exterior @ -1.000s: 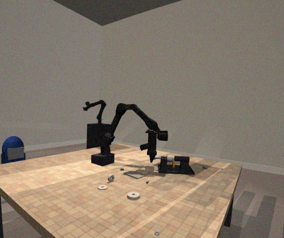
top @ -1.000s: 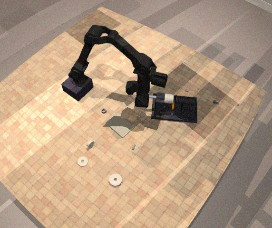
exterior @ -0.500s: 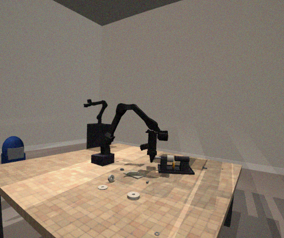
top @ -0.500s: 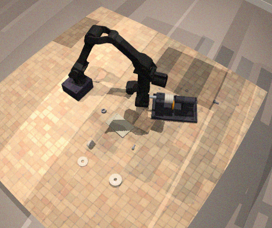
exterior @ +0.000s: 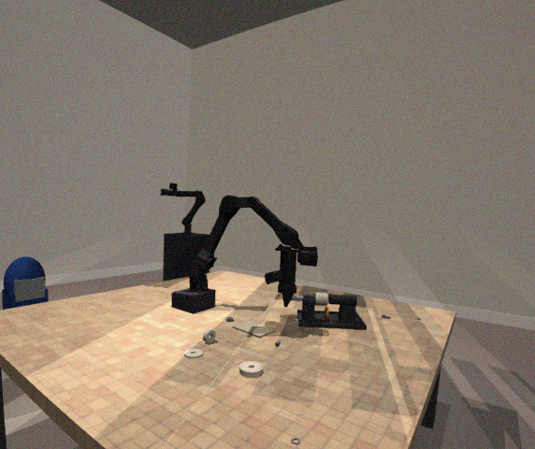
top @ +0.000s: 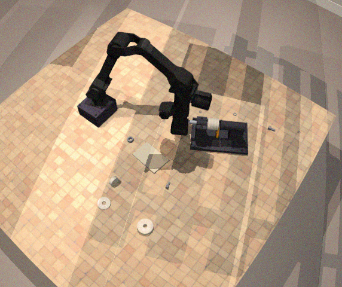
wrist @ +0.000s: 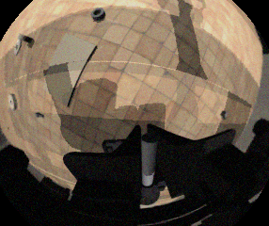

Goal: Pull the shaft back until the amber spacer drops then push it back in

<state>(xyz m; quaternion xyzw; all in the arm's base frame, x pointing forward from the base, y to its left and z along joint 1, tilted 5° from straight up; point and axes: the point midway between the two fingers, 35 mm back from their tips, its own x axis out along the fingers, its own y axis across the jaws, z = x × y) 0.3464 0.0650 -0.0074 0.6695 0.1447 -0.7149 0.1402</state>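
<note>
My gripper [top: 179, 133] [exterior: 285, 303] [wrist: 142, 127] points down and is shut on the grey shaft [top: 192, 122] [exterior: 297, 297] [wrist: 149, 157], at its outer end left of the black fixture [top: 219, 152] [exterior: 333, 325]. The white spacers [top: 213, 124] [exterior: 322, 298] sit together on the shaft line between the small support and the big housing block [top: 233, 125] [exterior: 348, 299]. The amber spacer [top: 217, 133] [exterior: 326, 312] is off the shaft, upright below the white spacers, between the fixture's posts. The shaft's inner end is hidden.
A pale flat plate [top: 143, 151] [exterior: 249, 328] [wrist: 75, 46] lies left of the fixture. Two white rings [top: 104, 202] [top: 144, 226] and an upright grey-white ring [top: 113, 180] lie toward the front. A dark nut [top: 131, 140] [wrist: 98, 14] and a bolt [top: 167, 185] are nearby.
</note>
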